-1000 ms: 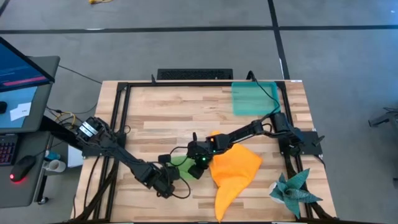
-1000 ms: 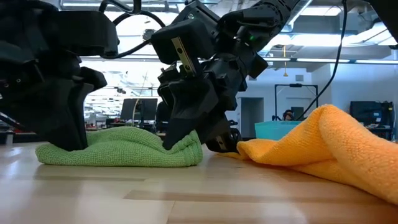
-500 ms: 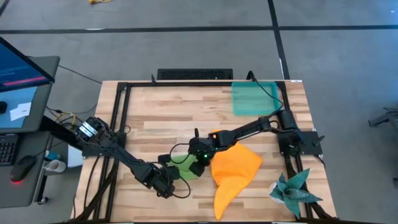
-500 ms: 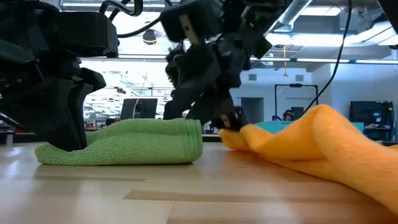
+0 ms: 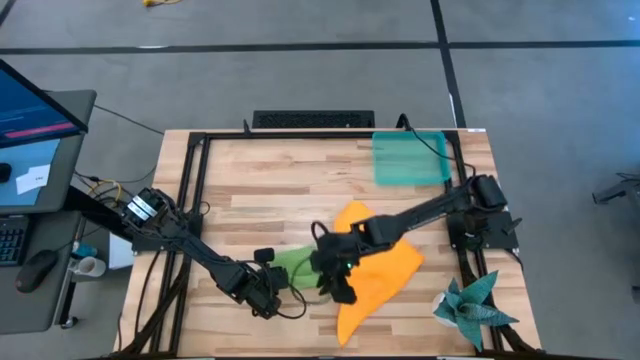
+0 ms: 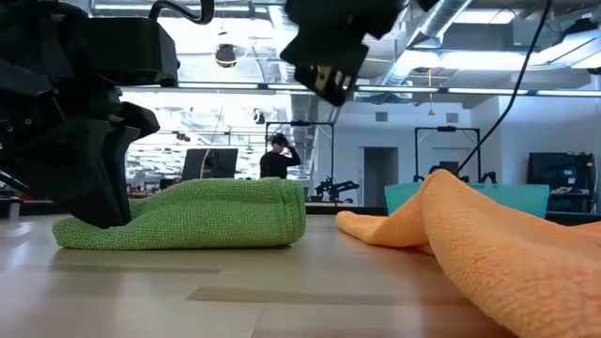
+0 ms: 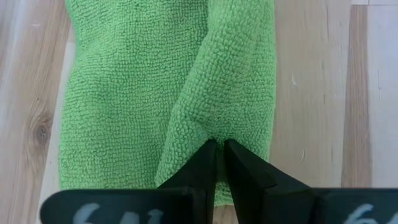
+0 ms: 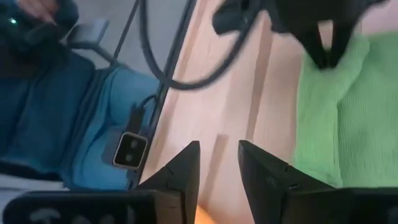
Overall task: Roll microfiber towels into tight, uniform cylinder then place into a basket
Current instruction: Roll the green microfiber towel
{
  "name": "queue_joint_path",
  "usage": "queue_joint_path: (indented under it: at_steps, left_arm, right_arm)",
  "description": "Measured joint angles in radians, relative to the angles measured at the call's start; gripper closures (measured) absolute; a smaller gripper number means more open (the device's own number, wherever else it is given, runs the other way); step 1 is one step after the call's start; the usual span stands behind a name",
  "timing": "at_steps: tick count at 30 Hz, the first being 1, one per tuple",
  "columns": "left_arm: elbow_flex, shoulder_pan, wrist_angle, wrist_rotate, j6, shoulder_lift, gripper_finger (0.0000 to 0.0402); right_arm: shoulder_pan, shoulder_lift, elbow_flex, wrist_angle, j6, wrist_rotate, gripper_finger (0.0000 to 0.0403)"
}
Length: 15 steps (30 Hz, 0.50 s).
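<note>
I see my left end effector (image 7: 219,144) pinching the half-rolled lime green microfiber towel (image 5: 292,266) on the wooden surface (image 5: 260,190), right end effector (image 8: 219,155) parted and empty, rumpled orange towel (image 5: 375,270) unrolled, translucent teal basket (image 5: 408,158) unfilled.

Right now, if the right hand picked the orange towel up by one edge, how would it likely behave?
The orange towel would probably go limp and droop: it already lies in soft folds and a hump in the low view. It looks light for its spread. Its nappy surface should grip well, not slip. The right hand hangs open above it, holding nothing.
</note>
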Motion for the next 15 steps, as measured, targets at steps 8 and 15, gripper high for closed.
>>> queue_joint_path:
  at_steps: [8,15]
  left_arm:
    - [-0.002,0.000,0.013,-0.003,-0.002,0.000,0.0370]
    - [-0.002,0.000,0.012,-0.005,-0.027,0.000,0.0370]
  right_arm:
    - [0.050,0.084,0.002,0.070,-0.011,0.139,0.0298]
    - [0.042,0.144,0.001,0.110,-0.011,0.116,0.0363]
